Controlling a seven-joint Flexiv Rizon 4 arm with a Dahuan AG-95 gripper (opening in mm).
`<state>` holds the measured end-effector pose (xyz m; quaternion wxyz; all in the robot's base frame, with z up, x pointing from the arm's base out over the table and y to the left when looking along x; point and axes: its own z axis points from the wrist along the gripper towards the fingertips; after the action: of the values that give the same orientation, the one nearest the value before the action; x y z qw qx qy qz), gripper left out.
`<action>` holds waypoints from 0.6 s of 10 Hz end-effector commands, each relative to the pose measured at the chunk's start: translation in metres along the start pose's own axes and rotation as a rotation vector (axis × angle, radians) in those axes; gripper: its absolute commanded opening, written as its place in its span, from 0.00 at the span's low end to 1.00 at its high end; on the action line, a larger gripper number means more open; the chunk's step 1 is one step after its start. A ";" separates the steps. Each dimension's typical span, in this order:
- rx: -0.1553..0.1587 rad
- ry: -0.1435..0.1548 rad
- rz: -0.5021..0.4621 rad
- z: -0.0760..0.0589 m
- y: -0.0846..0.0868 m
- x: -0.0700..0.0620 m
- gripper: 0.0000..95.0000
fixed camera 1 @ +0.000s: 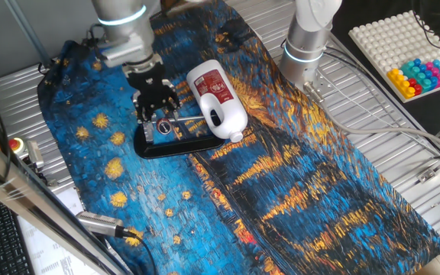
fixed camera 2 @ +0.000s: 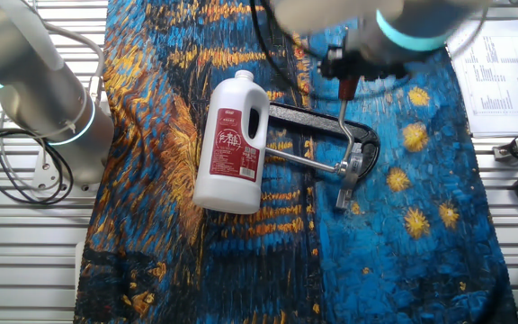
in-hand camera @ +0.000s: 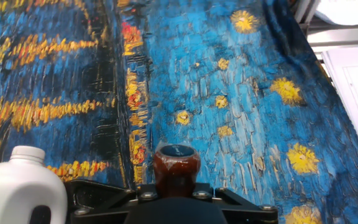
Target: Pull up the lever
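Observation:
The lever (fixed camera 2: 342, 126) is a slim silver rod that stands nearly upright from the black oval-based fixture (fixed camera 2: 364, 139), also seen in one fixed view (fixed camera 1: 176, 145). Its reddish-brown knob (in-hand camera: 176, 167) sits between my fingers in the hand view. My gripper (fixed camera 2: 347, 81) is partly open around the knob at the top of the rod; it comes down over the fixture in one fixed view (fixed camera 1: 156, 113). In the hand view, my gripper (in-hand camera: 176, 186) fills the lower edge. The plain silver crossbar (fixed camera 2: 299, 159) runs from the fixture toward the jug.
A white jug with a red label (fixed camera 2: 232, 144) lies beside the fixture on the blue-and-yellow painted cloth (fixed camera 1: 296, 191). A second arm's base (fixed camera 1: 308, 38) stands at the cloth's edge. A white peg board with coloured pegs (fixed camera 1: 415, 46) lies beyond it. Papers (fixed camera 2: 502, 63) lie off the cloth.

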<state>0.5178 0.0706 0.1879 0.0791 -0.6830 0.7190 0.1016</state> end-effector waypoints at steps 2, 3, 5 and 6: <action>0.011 0.178 0.060 -0.014 -0.004 -0.034 0.60; 0.011 0.181 0.067 -0.014 -0.006 -0.037 0.60; 0.005 0.197 0.090 -0.014 -0.018 -0.051 0.60; 0.008 0.213 0.089 -0.011 -0.022 -0.056 0.60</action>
<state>0.5446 0.1210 0.2109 -0.0024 -0.6569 0.7534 0.0301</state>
